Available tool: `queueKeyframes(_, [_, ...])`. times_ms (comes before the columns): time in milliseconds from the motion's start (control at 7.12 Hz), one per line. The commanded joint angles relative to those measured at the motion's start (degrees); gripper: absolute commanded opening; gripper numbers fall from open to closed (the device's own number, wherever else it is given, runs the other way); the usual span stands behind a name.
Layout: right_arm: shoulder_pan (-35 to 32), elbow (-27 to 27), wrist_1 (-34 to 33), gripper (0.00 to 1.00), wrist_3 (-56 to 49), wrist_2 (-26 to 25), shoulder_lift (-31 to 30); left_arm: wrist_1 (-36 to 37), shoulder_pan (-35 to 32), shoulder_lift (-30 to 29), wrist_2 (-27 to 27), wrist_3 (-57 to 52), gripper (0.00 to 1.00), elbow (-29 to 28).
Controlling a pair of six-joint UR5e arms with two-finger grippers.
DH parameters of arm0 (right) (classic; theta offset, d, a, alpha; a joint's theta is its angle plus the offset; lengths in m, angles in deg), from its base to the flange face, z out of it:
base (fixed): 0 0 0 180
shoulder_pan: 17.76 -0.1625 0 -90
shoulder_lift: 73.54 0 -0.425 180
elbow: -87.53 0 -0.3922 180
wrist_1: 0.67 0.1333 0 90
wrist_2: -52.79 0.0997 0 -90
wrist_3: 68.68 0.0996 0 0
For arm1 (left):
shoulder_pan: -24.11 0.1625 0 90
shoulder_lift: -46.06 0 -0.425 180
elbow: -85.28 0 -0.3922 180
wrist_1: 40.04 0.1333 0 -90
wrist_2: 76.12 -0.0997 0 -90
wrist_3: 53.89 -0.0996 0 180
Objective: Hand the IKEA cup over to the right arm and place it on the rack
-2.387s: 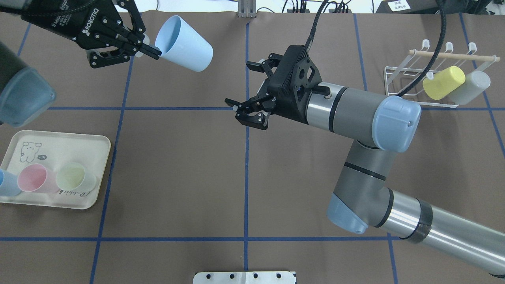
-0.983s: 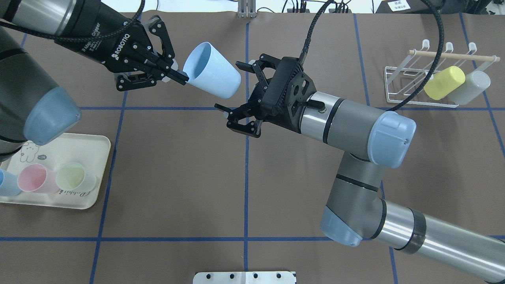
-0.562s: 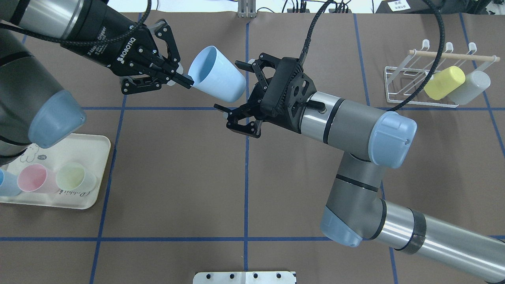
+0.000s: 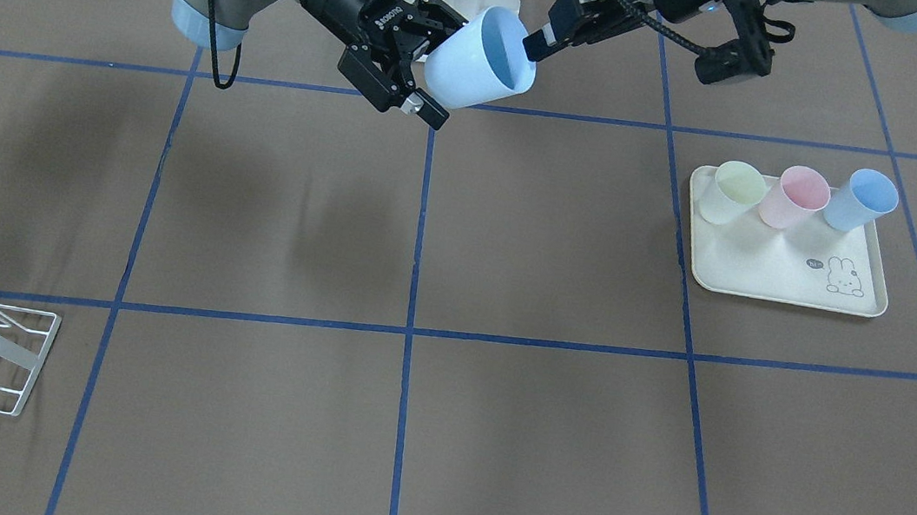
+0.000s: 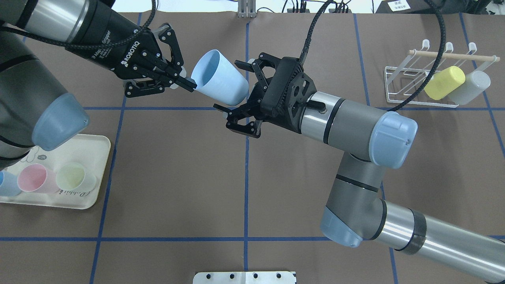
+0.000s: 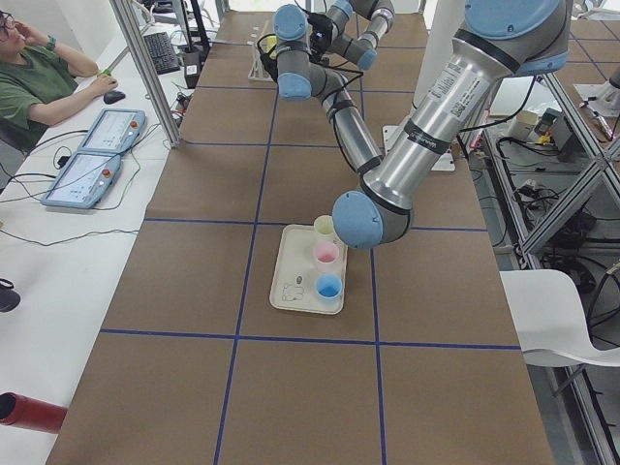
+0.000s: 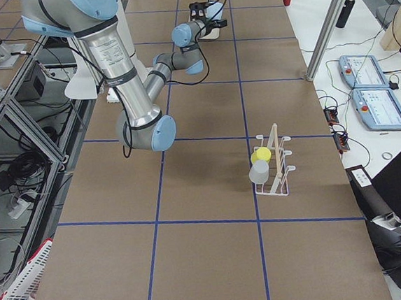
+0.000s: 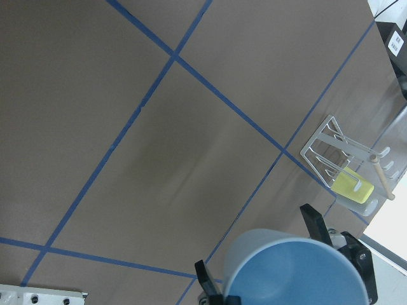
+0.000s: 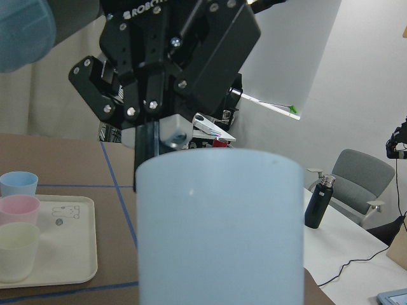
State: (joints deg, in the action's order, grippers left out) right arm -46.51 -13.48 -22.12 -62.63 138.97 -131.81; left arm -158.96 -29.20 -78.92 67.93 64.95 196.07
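Observation:
A light blue IKEA cup [image 5: 221, 81] hangs on its side above the table's far middle. My left gripper [image 5: 188, 81] is shut on its rim, also in the front view [image 4: 530, 43]. The right arm's gripper [image 5: 229, 86] stands open, one finger on each side of the cup's base, not closed on it. The right wrist view shows the cup [image 9: 219, 222] close up with the left gripper [image 9: 152, 140] behind it. The white wire rack [image 5: 410, 85] stands at the far right.
The rack holds a yellow cup [image 5: 444, 83] and a whitish cup [image 5: 471, 87]. A cream tray [image 5: 79, 197] at the near left carries pink [image 5: 33, 177], green [image 5: 73, 175] and blue cups. A person sits at a side desk [image 6: 44, 82].
My left arm has carried the blue cup rightward until its base lies between the right gripper's open fingers. The right gripper moved slightly toward the cup, then stayed still.

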Motion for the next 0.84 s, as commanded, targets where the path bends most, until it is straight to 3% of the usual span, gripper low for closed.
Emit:
queueKeyframes(0, [0.01, -0.24, 0.0, 0.86, -0.07, -0.4, -0.09, 0.0, 0.14, 0.0, 0.0, 0.0, 0.0, -0.05])
queueKeyframes(281, [1.32, -0.33, 0.0, 0.73, -0.42, -4.69, -0.09, 0.0, 0.14, 0.0, 0.0, 0.0, 0.0, -0.05])
queueKeyframes(702, [1.76, -0.86, 0.0, 0.72, -0.68, -5.06, -0.61, 0.0, 0.14, -0.35, -0.09, 0.08, 0.0, -0.05])
